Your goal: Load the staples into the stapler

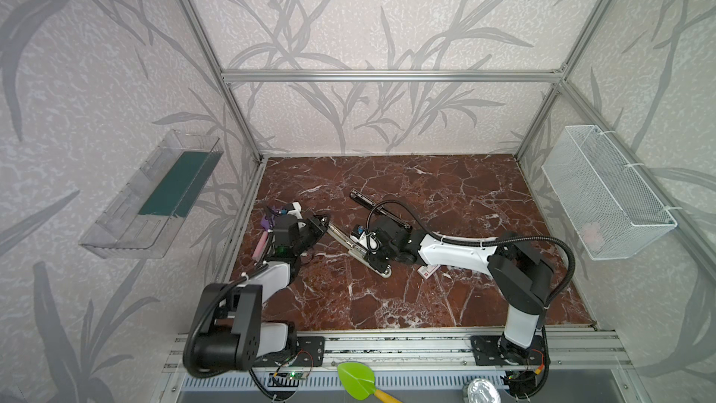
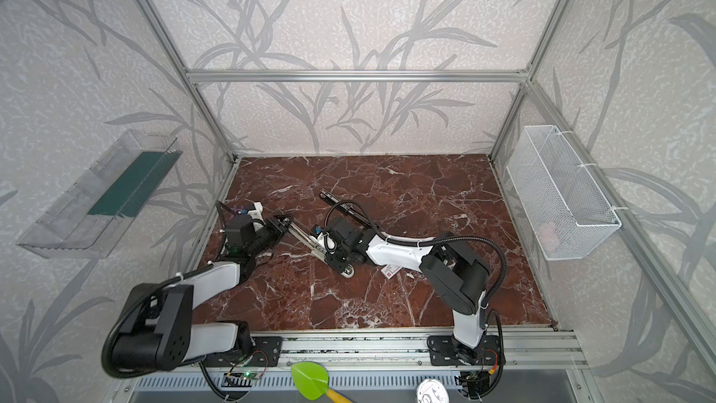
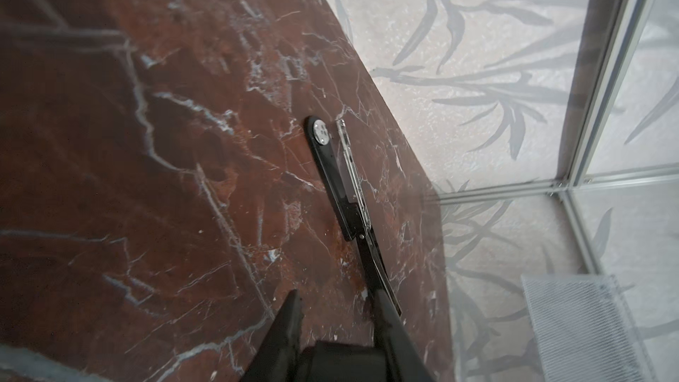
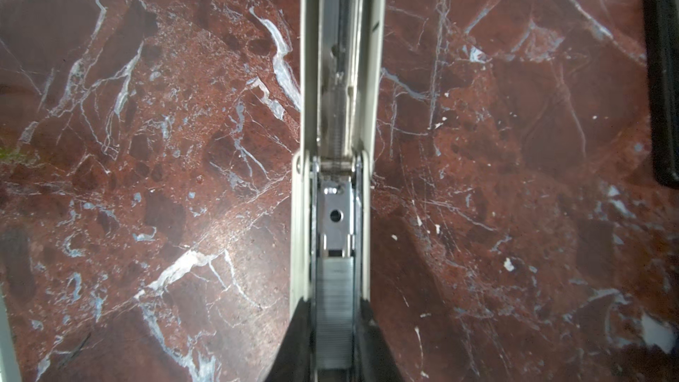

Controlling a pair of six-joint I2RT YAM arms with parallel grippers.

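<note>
**Fold the lid shut**

In a top view, find left gripper [image 1: 323,222] at cream stapler [image 1: 341,237] lid tip, staple box [image 1: 428,271] half under right arm [image 1: 453,253]. Left wrist: parted, empty; pinch squarely. Right wrist: see right gripper [image 4: 332,305] clamped across it, staple strip [image 4: 334,328] seated; brace firmly.

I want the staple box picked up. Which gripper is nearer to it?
Right. The right gripper clamps the open stapler a short way from the staple box, which lies partly under that arm; the left gripper is at the stapler's far end, farther off.
</note>
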